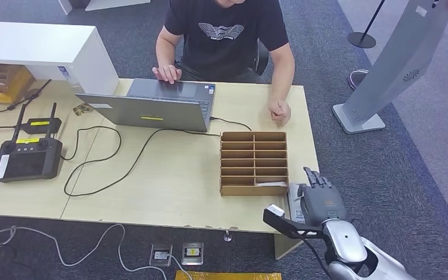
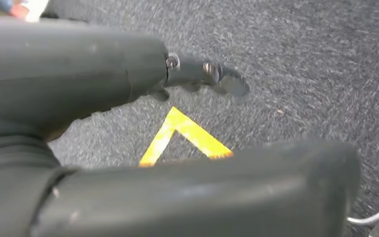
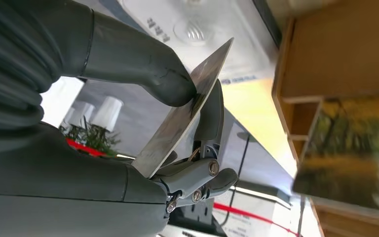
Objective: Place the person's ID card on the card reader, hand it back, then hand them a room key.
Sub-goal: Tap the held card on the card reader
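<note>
Wooden bench [image 1: 169,186] before us, right robot hand [image 1: 321,201] pinching ID card [image 3: 187,111] beside slotted wooden rack [image 1: 254,163], left robot hand [image 2: 202,74] empty, fingers apart, we note.

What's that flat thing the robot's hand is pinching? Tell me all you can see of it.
It is a thin, stiff card with a dull, glossy grey face, seen nearly edge-on and tilted. The right hand pinches it between the thumb and a darker finger, above the white card reader beside the wooden slotted box. Any print is unreadable.
</note>
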Motion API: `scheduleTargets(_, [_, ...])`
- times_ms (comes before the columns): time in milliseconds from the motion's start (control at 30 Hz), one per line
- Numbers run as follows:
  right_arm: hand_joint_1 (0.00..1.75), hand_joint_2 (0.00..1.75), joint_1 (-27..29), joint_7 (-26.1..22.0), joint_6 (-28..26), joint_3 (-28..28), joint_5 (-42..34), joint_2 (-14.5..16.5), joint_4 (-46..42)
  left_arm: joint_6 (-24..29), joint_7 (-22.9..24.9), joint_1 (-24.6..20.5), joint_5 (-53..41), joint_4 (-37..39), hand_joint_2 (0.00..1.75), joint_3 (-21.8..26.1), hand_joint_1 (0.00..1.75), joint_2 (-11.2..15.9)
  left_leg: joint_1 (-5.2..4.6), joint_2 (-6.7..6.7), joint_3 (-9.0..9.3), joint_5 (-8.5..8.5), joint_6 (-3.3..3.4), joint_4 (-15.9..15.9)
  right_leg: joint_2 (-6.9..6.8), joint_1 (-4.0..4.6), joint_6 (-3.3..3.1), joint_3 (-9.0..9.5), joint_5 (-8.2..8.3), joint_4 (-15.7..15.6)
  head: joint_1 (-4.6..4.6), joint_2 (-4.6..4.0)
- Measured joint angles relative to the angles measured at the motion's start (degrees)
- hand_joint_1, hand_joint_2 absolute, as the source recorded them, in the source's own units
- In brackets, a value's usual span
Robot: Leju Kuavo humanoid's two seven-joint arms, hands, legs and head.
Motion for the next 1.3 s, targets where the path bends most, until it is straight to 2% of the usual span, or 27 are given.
scheduleTargets(100, [1.75,1.75,0.77,0.15,-1.18,-0.40,-0.77,0.54,2.03,3.86,0.80,0.58,0.47,-2.07,0.00,-1.82,0.00,-0.99,-0.02,0.00,0.00,0.00,0.00,0.00,0.01,-0.02,0.00,0.00,0.00,-0.01,0.01,0.00])
scheduleTargets(200, [1.75,1.75,1.29,0.76,-1.75,-1.46,-1.36,0.78,3.55,5.37,1.46,1.19,1.55,-4.51,0.00,-4.00,0.00,-1.11,-0.02,0.00,0.01,0.00,0.00,0.01,0.00,-0.02,0.00,-0.01,0.00,-0.01,0.02,0.00])
scheduleTargets(467, [1.75,1.75,2.86,1.15,-2.54,-5.27,-2.79,0.54,5.01,6.06,1.85,1.46,3.32,-8.18,0.00,-9.31,0.00,-0.29,0.03,0.03,0.06,0.00,-0.01,0.01,0.09,0.03,0.00,0.00,0.00,-0.01,0.01,0.00])
scheduleTargets(800, [1.75,1.75,3.66,0.52,-3.18,-6.55,-1.83,0.69,5.10,6.20,2.08,1.42,5.19,-10.31,0.00,-14.54,0.00,0.60,0.01,0.13,0.05,0.00,0.00,0.01,0.12,0.01,0.00,0.00,0.01,-0.01,0.02,0.00])
scheduleTargets(1100, [1.75,1.75,3.54,1.55,-3.68,-7.59,2.23,0.70,1.75,5.94,1.57,0.92,7.24,-11.21,0.00,-18.60,0.00,2.14,0.03,0.12,0.04,0.00,-0.01,0.01,0.12,0.03,0.00,-0.01,0.01,0.00,0.01,0.00])
scheduleTargets(1300, [1.75,1.75,1.59,2.62,-3.51,-8.18,9.05,0.37,-3.83,4.81,0.78,0.56,9.51,-11.17,0.00,-20.93,0.00,2.40,0.01,0.14,0.04,0.00,0.00,0.01,0.20,0.01,0.01,-0.01,0.02,0.01,0.01,0.00])
